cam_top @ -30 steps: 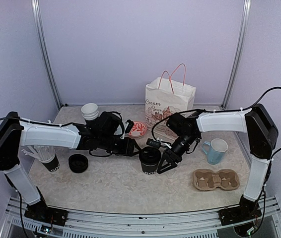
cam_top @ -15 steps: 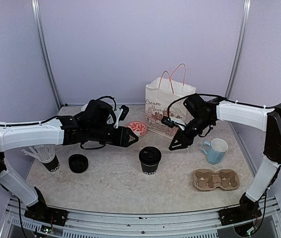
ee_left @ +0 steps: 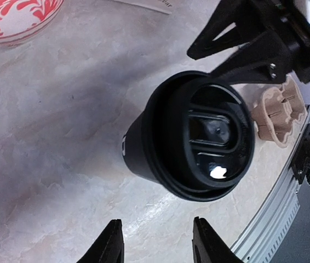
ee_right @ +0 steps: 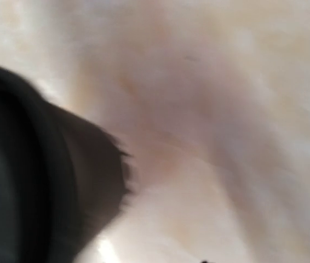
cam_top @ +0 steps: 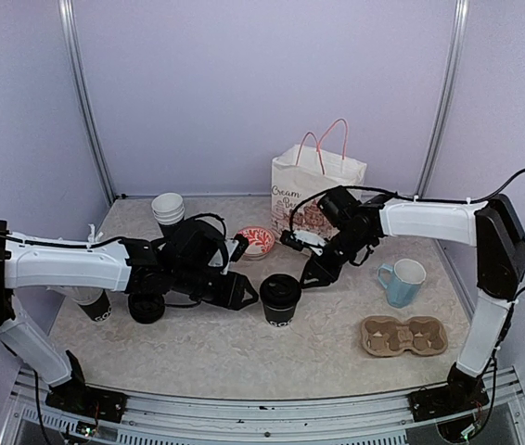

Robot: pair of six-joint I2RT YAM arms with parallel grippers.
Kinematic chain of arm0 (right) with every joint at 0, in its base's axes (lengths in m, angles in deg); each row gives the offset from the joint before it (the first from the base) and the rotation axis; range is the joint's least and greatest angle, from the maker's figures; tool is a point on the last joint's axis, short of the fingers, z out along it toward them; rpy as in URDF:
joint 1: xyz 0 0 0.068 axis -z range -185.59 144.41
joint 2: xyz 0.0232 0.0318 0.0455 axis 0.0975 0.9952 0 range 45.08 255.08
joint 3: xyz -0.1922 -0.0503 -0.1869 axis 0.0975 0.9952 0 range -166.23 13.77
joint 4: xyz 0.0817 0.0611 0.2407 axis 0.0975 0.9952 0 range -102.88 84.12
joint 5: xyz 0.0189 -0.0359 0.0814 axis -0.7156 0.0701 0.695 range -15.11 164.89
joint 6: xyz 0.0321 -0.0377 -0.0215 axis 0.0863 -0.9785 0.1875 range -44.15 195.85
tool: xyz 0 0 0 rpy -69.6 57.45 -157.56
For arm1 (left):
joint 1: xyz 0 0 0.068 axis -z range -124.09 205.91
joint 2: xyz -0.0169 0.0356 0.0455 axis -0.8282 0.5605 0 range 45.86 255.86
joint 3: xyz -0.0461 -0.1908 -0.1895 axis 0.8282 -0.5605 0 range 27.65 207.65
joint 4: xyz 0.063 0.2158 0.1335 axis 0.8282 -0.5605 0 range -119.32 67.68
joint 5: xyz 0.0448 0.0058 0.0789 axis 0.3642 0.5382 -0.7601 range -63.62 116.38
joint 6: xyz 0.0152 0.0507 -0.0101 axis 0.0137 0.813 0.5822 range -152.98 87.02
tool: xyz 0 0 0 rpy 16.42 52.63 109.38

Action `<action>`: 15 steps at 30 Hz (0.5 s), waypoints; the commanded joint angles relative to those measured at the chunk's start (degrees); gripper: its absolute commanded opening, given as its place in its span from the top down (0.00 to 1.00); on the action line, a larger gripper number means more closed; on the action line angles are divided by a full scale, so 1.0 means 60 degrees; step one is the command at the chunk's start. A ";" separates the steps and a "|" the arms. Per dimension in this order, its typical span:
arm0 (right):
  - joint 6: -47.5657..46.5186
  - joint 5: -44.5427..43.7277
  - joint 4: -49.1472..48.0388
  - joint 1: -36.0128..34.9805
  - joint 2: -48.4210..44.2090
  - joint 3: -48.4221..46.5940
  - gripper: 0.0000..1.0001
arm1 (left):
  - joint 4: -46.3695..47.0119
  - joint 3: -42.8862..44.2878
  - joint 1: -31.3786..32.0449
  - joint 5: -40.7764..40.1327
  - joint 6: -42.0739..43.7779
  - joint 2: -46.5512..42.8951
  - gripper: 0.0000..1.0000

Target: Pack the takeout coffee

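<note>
One takeout coffee cup (cam_top: 281,298), black with a black lid, stands upright mid-table. It fills the left wrist view (ee_left: 190,142), seen from above its lid. My left gripper (cam_top: 247,295) sits just left of the cup, open, with only bare table between its fingertips (ee_left: 158,244). My right gripper (cam_top: 311,278) hangs just behind and right of the cup, jaws slightly apart and empty; its fingers (ee_left: 226,33) show beyond the cup. The right wrist view is blurred, with a dark shape (ee_right: 12,181) at its left and no fingers visible.
A paper bag (cam_top: 313,195) stands at the back. A cardboard cup carrier (cam_top: 403,336) lies at the front right, a light-blue mug (cam_top: 403,281) behind it. A red-patterned bowl (cam_top: 255,241), stacked cups (cam_top: 167,209), a loose black lid (cam_top: 142,309) and a straw-filled cup (cam_top: 93,301) sit on the left.
My left gripper has dropped toward the near side and now sits level with the cup's left. My right gripper has come down and left, closer to the cup. The cup has stayed put.
</note>
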 commanded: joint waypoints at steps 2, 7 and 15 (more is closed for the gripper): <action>-0.0034 0.0364 0.0121 -0.0767 -0.0161 0.0170 0.65 | -0.0840 -0.0238 -0.0249 -0.1065 -0.0587 -0.0097 0.57; -0.0180 0.0989 0.0398 -0.1283 -0.0304 0.0186 0.63 | -0.0583 -0.1112 -0.0994 -0.1152 -0.1068 -0.0965 0.57; -0.0419 0.1260 0.0787 -0.1319 -0.0303 0.0349 0.63 | -0.0075 -0.1240 -0.0836 -0.0466 -0.1043 -0.1173 0.54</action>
